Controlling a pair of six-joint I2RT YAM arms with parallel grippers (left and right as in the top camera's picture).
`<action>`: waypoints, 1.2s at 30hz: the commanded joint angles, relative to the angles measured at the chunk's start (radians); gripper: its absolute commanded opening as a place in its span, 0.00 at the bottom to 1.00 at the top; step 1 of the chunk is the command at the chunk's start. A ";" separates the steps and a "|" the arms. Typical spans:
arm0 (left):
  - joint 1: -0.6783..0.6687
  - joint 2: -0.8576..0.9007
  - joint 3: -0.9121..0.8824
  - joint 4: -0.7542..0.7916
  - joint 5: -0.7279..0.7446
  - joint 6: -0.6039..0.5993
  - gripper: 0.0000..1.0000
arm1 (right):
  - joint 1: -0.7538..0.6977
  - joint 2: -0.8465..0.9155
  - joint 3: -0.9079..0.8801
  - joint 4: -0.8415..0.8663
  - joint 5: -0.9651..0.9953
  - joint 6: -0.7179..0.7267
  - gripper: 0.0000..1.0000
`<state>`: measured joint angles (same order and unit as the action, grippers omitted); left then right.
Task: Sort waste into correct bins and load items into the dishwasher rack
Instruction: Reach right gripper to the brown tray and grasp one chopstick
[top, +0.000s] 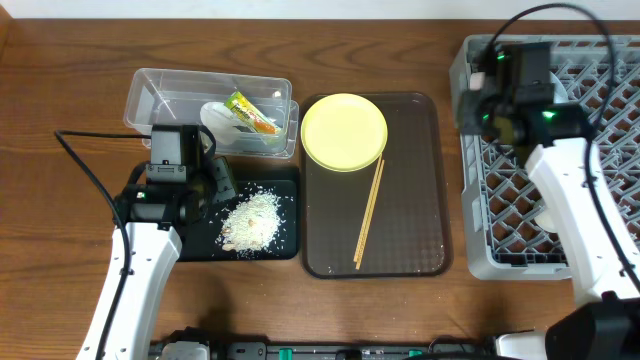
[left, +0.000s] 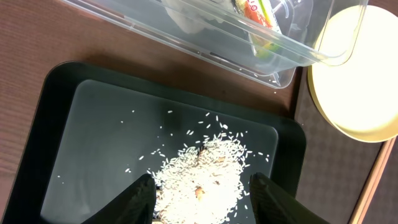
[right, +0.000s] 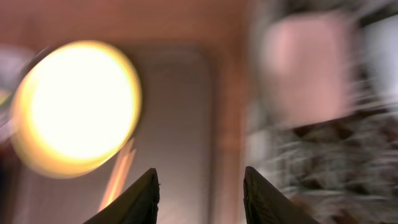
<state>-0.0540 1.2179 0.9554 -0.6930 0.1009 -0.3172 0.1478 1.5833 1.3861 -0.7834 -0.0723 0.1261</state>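
Note:
White rice scraps (top: 252, 220) lie heaped in the black tray (top: 285, 245). My left gripper (top: 225, 185) hovers open over them; in the left wrist view its fingers (left: 202, 193) straddle the rice (left: 199, 177). The clear tub (top: 150, 95) holds the paper wad (top: 222, 118) and the green-and-orange wrapper (top: 250, 112). The yellow plate (top: 343, 131) and chopsticks (top: 369, 213) lie on the brown tray. My right gripper (top: 468, 108) is open and empty above the left wall of the grey rack (top: 500, 200). The blurred right wrist view shows the plate (right: 78, 106) and a pink shape (right: 305, 62) in the rack.
The brown serving tray (top: 410, 200) sits between the black tray and the rack. A pale item (top: 548, 215) in the rack is partly hidden by my right arm. The tub's wall (left: 205, 43) lies just beyond the black tray (left: 62, 93).

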 joint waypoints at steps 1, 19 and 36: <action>0.003 0.004 0.004 -0.003 -0.012 -0.002 0.52 | 0.079 0.037 -0.035 -0.029 -0.164 0.046 0.43; 0.003 0.004 0.004 -0.003 -0.012 -0.002 0.52 | 0.379 0.287 -0.172 0.028 0.007 0.342 0.37; 0.003 0.004 0.004 -0.003 -0.012 -0.002 0.52 | 0.430 0.334 -0.179 -0.003 0.109 0.443 0.36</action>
<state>-0.0540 1.2179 0.9554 -0.6933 0.1005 -0.3168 0.5690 1.9114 1.2148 -0.7799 0.0093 0.5453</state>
